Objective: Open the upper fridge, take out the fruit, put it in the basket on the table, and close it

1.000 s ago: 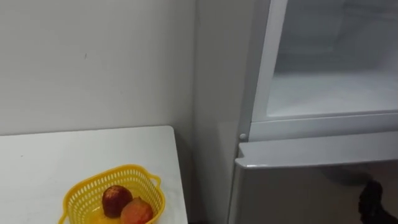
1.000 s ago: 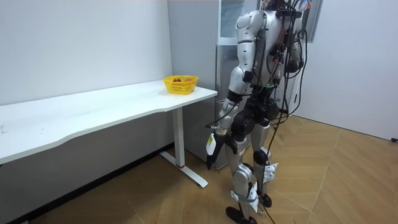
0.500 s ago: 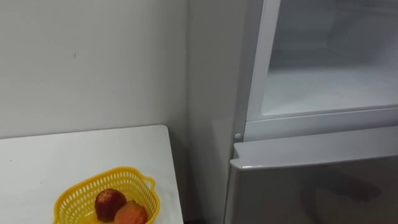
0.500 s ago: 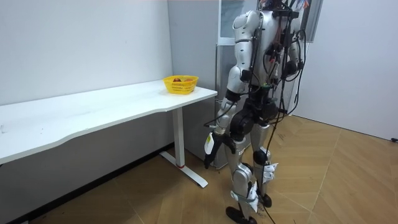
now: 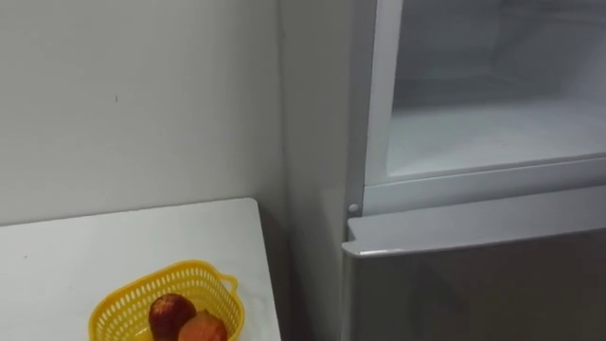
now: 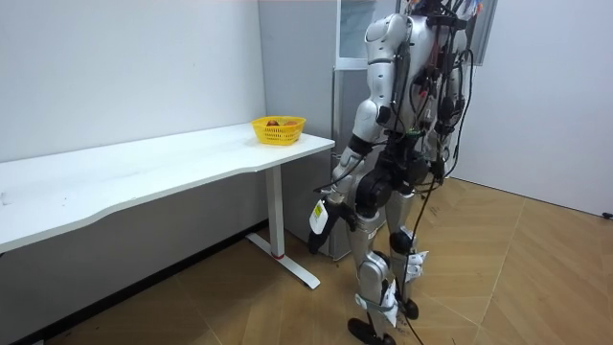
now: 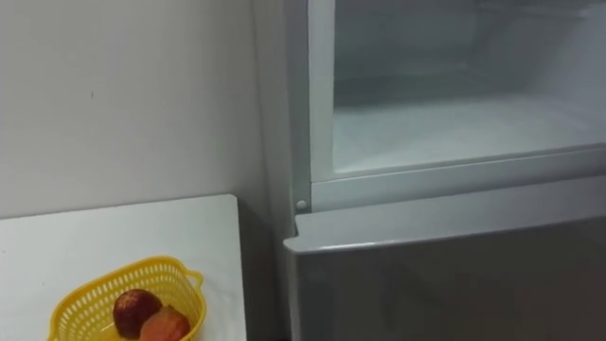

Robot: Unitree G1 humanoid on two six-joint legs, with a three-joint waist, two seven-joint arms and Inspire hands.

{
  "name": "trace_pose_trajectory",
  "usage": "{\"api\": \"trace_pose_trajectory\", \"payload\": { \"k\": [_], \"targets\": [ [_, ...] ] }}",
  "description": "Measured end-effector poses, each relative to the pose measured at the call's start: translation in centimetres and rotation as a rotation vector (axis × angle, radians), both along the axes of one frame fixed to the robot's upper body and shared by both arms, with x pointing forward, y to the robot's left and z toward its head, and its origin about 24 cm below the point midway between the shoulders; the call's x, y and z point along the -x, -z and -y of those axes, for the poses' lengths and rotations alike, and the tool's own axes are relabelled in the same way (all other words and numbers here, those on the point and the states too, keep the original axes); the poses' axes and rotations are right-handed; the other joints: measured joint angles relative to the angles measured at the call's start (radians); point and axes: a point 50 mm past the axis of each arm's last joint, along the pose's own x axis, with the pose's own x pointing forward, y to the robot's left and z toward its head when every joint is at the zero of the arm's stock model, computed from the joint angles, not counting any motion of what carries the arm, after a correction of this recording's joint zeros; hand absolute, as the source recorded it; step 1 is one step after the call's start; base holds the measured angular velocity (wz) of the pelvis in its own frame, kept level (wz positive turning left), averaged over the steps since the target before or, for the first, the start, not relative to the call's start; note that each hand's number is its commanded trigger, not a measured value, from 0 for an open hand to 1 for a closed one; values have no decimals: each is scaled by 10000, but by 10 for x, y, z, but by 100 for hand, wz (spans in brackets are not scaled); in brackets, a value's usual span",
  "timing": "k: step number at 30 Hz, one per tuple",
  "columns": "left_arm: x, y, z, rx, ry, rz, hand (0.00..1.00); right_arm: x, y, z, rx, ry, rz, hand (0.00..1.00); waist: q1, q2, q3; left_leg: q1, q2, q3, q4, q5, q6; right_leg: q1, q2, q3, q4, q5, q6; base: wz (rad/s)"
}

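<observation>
The fridge's upper compartment (image 5: 492, 133) stands open in front of me, and its white shelf (image 7: 454, 123) is bare. Below it the grey lower door (image 5: 473, 275) is closed. In the room view I stand upright facing the fridge (image 6: 347, 38), close to it. My left hand (image 6: 319, 222) hangs low at thigh height, off to the room view's left, and holds nothing that I can make out. A yellow basket (image 5: 128, 298) sits on the table corner beside the fridge. It holds a red apple (image 5: 170, 311) and an orange-red fruit (image 5: 202, 329).
The white table (image 5: 114, 246) runs along the wall to my left, and its corner nearly meets the fridge side. In the room view the long table (image 6: 144, 172) carries just the basket (image 6: 279, 129). Wooden floor lies open behind me and to my right.
A dark hand at the lower right of the left eye view a second ago has dropped out of sight. My left arm has barely moved. The view has shifted slightly to the right.
</observation>
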Motion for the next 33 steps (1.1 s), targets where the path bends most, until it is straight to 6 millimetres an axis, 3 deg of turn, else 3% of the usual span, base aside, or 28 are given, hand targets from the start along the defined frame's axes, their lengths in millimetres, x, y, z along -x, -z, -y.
{"api": "trace_pose_trajectory", "payload": {
  "k": [8, 11, 13, 14, 15, 19, 28, 32, 33],
  "targets": [
    [6, 0, -4, -152, -368, -260, 0, 10, 15, -18, -2980, -464, -629, 0, 372, -85, 34, 4, -54, -244, -32, -5, 0, 163, -45, -139, -159, -45, 22, 9],
    [10, -1, -6, -258, -427, -464, 0, 4, 18, -23, -3621, -1276, -851, 0, 519, -70, 22, 26, -58, -253, -43, -5, 0, 206, -59, -188, -148, -49, 22, 2],
    [12, 0, -6, -257, -451, -562, 0, -1, 19, -26, -3955, -1629, -847, 0, 541, -34, 47, 100, -70, -296, -28, -4, 1, 303, -74, -286, -149, -48, 22, 7],
    [13, 0, -5, -269, -432, -626, 0, -3, 19, -28, -4156, -1747, -846, 0, 534, -47, 112, 164, -81, -352, -30, -4, 1, 392, -83, -308, -155, -50, 23, 14],
    [14, 0, -5, -302, -417, -697, 0, -4, 19, -29, -4306, -1754, -891, 0, 545, -72, 107, 174, -101, -421, -32, -4, 2, 405, -96, -307, -165, -73, 31, 15],
    [14, 0, -5, -308, -444, -738, 0, -7, 19, -30, -4497, -1742, -752, 0, 701, -105, 114, 200, -127, -544, -40, -8, 7, 486, -112, -392, -201, -120, 37, 11],
    [16, 0, -4, -286, -455, -790, 0, -7, 19, -29, -4320, -2309, -976, 0, 696, -116, 91, 121, -148, -734, -47, -10, 5, 523, -109, -520, -309, -124, 31, 5],
    [12, 0, -4, -419, -446, -681, 0, -3, 19, -29, -4246, -2059, -975, 0, 687, -76, 15, 145, -149, -733, -44, -9, 4, 518, -109, -523, -310, -125, 29, 0],
    [12, 0, -4, -454, -452, -679, 0, 2, 20, -29, -4281, -1578, -923, 0, 657, -53, 57, 144, -148, -735, -46, -9, 4, 536, -108, -519, -309, -126, 28, 0]
  ]
}}
